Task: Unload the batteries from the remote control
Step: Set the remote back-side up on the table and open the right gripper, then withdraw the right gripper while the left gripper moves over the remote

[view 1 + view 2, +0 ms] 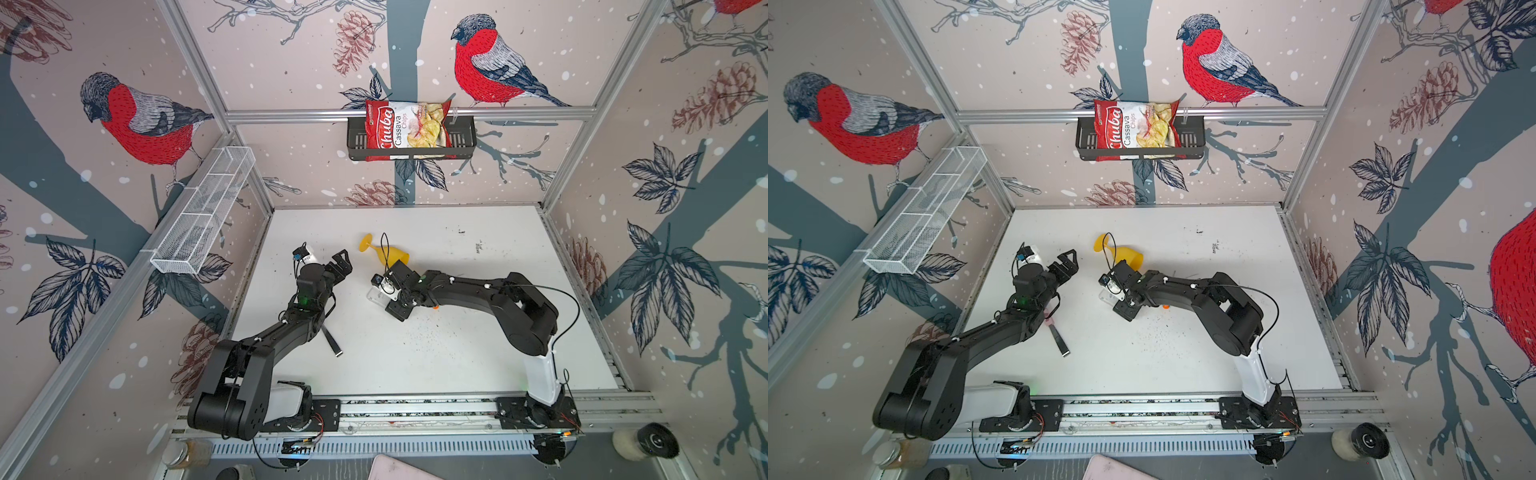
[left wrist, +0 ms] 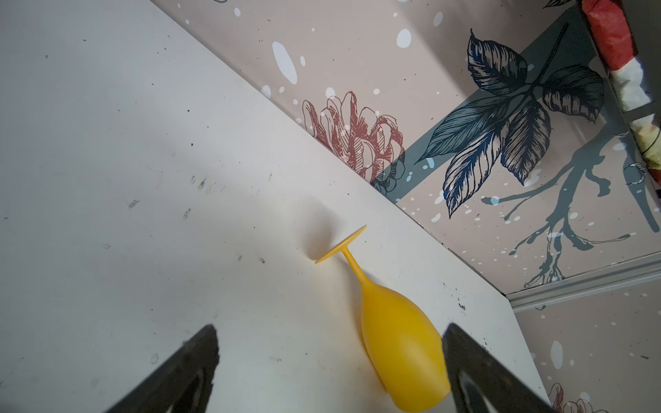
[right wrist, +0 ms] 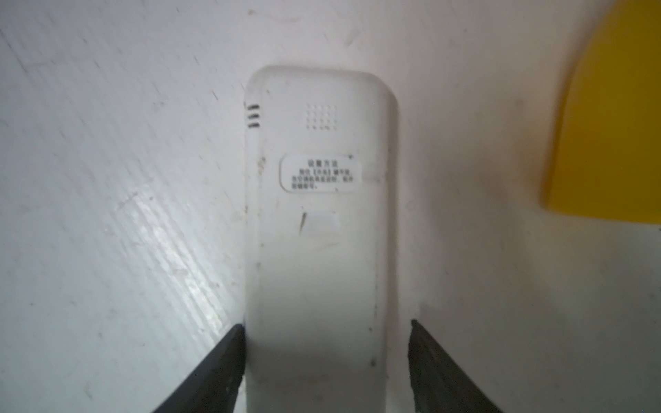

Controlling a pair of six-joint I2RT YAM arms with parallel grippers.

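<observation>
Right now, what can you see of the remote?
White, plastic-looking remote, rounded corners, lying flat on the table, back up: dot grille, side slots, small printed label. Its back looks closed; no batteries show. The right gripper straddles one end, jaws open: one finger meets its edge, the other stands clear.

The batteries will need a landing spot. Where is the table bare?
Bare: the table between the back wall and the right arm, and the near strip between the black strap and the right arm's base. Crowded: the middle, where yellow goblet, remote, left hand and right hand cluster.
</observation>
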